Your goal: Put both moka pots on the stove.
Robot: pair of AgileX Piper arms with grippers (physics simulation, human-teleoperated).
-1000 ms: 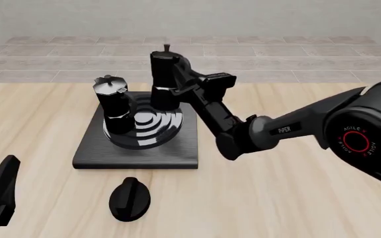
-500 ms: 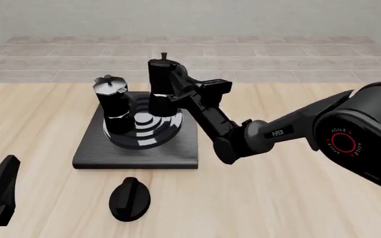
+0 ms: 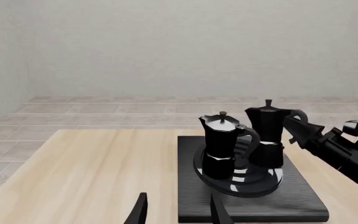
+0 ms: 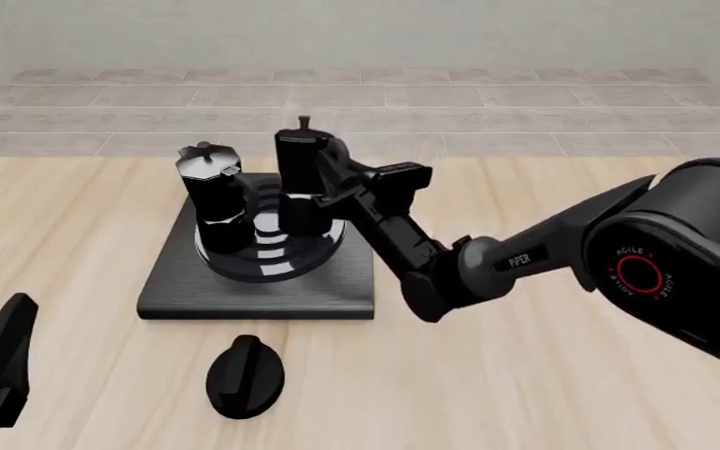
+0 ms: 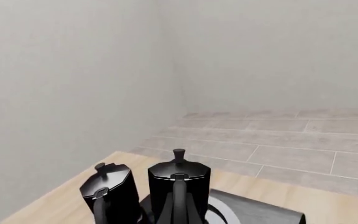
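**Q:** Where are the two pots right now?

**A:** Both are over the stove (image 4: 260, 281), a flat black slab on the pale wooden worktop (image 4: 561, 375). The left pot (image 4: 214, 197) stands upright on the left side of the burner rings (image 4: 273, 251), nothing touching it. The right pot (image 4: 305, 183) is just beside it, upright, its base at the rings. I cannot tell whether it rests on them.

**Q:** What has changed since a second ago?

**A:** In my front view the right pot has come down. A second ago it hung higher above the rear of the stove; now its knob sits lower. The left pot has not moved.

**Q:** And the grippers?

**A:** My right gripper (image 4: 335, 183) is closed around the right pot's handle side, arm stretched in from the right. My left gripper (image 3: 175, 212) is parked near the worktop's front left corner, fingers (image 3: 140, 210) a moderate gap apart, holding nothing. An oval black knob (image 4: 247, 375) lies in front of the stove.
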